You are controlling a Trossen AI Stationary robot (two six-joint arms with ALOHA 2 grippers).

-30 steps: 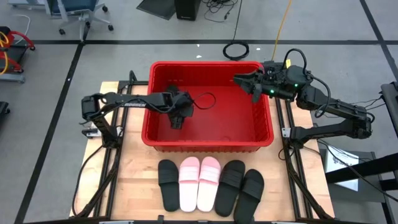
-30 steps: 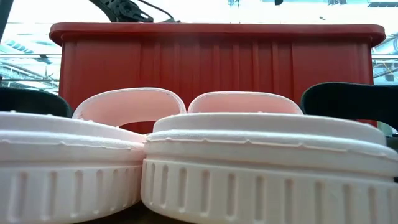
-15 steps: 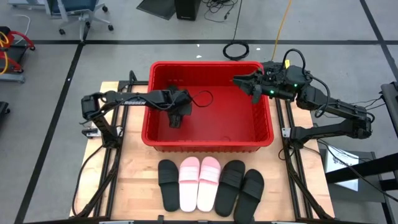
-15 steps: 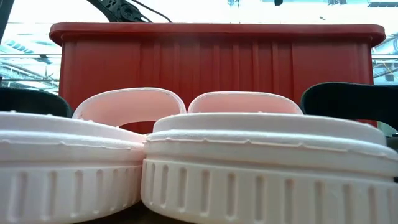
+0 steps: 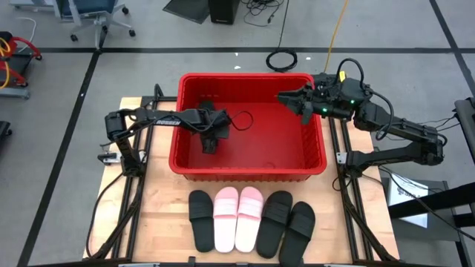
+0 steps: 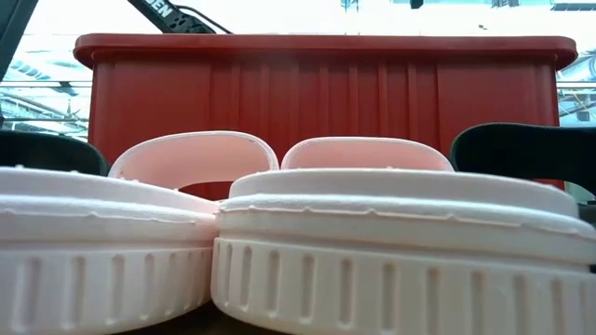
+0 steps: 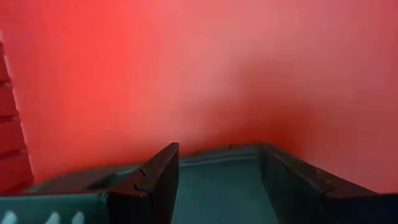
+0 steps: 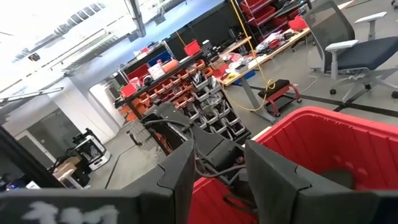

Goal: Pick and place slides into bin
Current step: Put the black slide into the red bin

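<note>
Five slides wait on the worktop (image 5: pixel 159 215) before the bin (image 5: pixel 249 171).

We see the left tool (image 5: pixel 210 142) inside the bin, fingers apart around a black slide; the right tool (image 5: pixel 293 99) hovers over its far corner, parted, empty. The black slides (image 5: pixel 200 210) and pink slides (image 5: pixel 237 215) look light, foamy, flexible; we'd pinch the broad strap.

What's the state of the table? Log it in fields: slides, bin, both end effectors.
on table: five slides in a row
black slides: three, one at the row's left end, two at its right
pink slides: two, side by side
bin: red crate behind the row
left end effector: low inside bin, left part; black slide between its fingers
right end effector: open, empty, over bin's back right corner
</note>
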